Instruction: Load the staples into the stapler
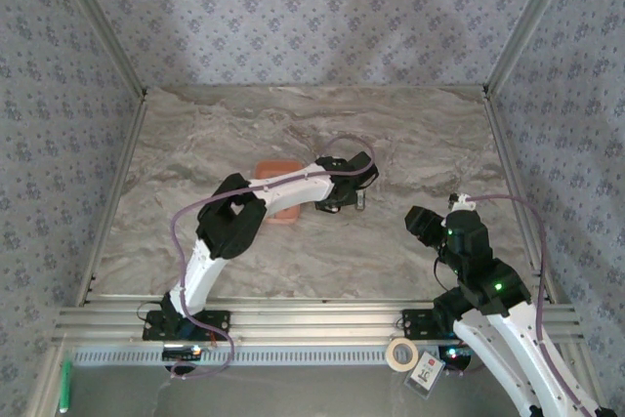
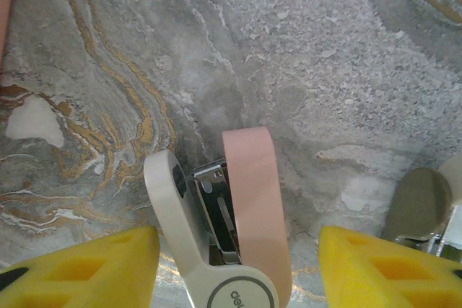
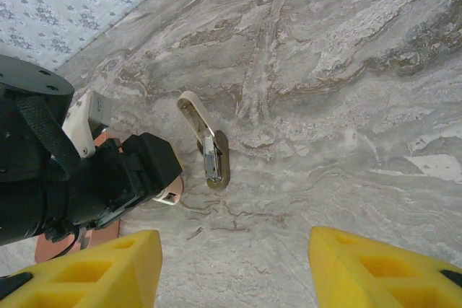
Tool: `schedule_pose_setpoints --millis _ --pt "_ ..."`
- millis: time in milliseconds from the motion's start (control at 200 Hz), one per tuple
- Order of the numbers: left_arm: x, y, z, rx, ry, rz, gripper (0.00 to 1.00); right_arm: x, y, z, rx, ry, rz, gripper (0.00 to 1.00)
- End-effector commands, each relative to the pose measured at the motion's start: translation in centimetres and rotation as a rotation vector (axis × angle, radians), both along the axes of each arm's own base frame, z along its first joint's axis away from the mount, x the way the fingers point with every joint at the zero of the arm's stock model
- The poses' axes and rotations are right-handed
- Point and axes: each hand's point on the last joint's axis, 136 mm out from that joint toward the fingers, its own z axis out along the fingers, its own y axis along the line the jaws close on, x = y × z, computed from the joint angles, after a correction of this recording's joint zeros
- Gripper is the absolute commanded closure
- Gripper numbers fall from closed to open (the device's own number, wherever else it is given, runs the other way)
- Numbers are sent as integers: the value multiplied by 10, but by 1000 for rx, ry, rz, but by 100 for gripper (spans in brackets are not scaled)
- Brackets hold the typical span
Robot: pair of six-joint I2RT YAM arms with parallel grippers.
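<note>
A stapler (image 2: 242,214) with a cream top arm and a pink arm lies on the marble table, swung open in a V with its metal magazine bare. Its hinge end sits between the yellow fingers of my left gripper (image 2: 238,265), which is open, with a clear gap to the right finger (image 2: 382,268). From above, the left gripper (image 1: 344,197) hangs over mid-table. My right gripper (image 3: 234,265) is open over bare marble and holds nothing; from above the right gripper (image 1: 427,225) stands to the right. The staples are hidden; the left arm covers most of the salmon tray (image 1: 278,192).
A second stapler-like object (image 3: 211,151) with a cream arm, metal strip and taupe base lies just right of the left gripper, its taupe end (image 2: 422,203) beside the right finger. A tape roll (image 1: 398,354), a card (image 1: 427,373) and a green marker (image 1: 65,385) lie by the near rail.
</note>
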Motion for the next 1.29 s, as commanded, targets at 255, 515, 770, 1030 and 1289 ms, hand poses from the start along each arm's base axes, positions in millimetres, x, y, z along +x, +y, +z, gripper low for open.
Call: schedule_pose_setpoints --millis 255,515,770,1030,1289 --pt "-1 3 -19 13 44 14 47 8 5 13 30 -47 6 43" --pt "0 3 -18 16 41 1 63 9 10 12 44 -36 23 43" --pt "-4 5 17 -3 -16 -64 66 13 17 19 56 -68 63 43" --pt "-13 14 71 -75 -163 -209 69 20 49 35 62 -134 242 41" --pt "-28 17 115 -213 -408 -463 71 29 75 46 78 -174 367 42"
